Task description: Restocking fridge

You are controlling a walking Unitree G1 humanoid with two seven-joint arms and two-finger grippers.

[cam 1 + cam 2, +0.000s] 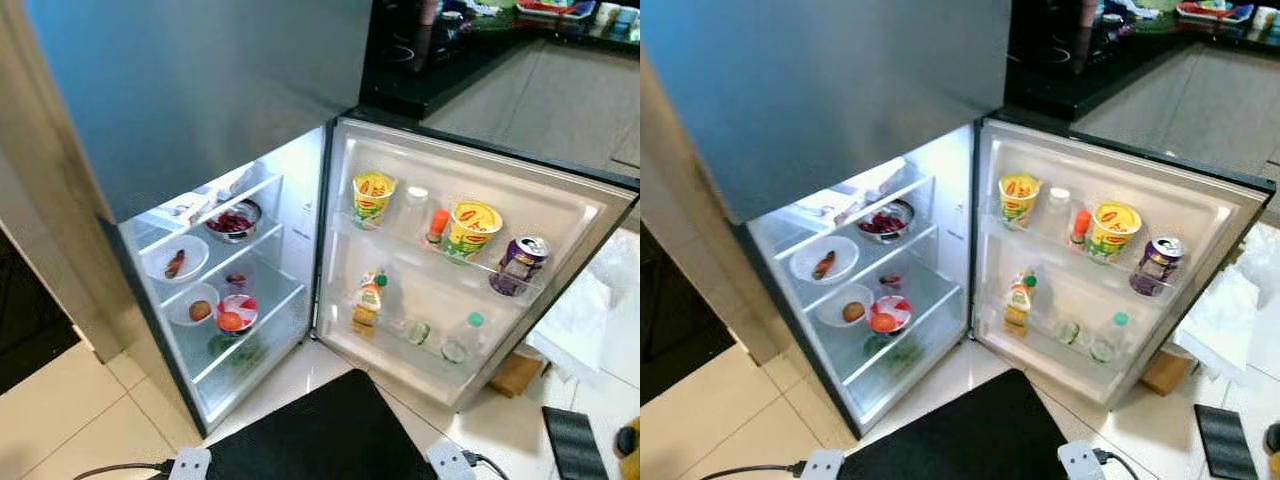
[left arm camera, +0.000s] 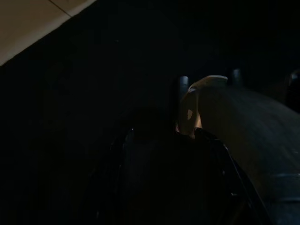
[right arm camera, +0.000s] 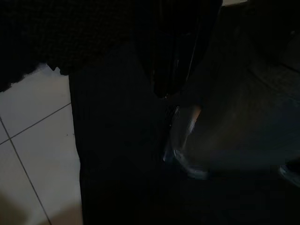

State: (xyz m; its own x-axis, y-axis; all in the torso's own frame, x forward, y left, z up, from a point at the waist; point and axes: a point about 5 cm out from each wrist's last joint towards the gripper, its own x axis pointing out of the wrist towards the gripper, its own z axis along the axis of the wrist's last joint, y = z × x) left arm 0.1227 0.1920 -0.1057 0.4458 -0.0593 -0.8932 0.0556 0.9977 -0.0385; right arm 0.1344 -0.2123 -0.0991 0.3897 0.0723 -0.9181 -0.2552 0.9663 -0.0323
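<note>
The fridge's lower compartment (image 1: 296, 215) stands open and lit. Its glass shelves hold a metal bowl of red fruit (image 1: 234, 220), a white plate with a brown piece of food (image 1: 175, 258), a white bowl with a brown lump (image 1: 193, 305), a bowl with a tomato (image 1: 236, 314) and greens (image 1: 235, 350) at the bottom. The open door (image 1: 560, 215) carries two yellow cups (image 1: 373, 198) (image 1: 473, 228), an orange-capped bottle (image 1: 437, 226), a purple can (image 1: 519, 265), a yellow bottle (image 1: 369, 300) and a clear green-capped bottle (image 1: 462, 338). Both arms hang idle in the dark; a pale shape (image 2: 201, 93) and a glassy shape (image 3: 183, 136) show faintly.
The grey upper fridge door (image 1: 200, 90) is closed. A black mat (image 1: 320, 435) lies on the tiled floor before the fridge. A cardboard box (image 1: 515, 373) and a white plastic bag (image 1: 585, 310) sit right of the door. A dark counter (image 1: 430, 60) runs behind.
</note>
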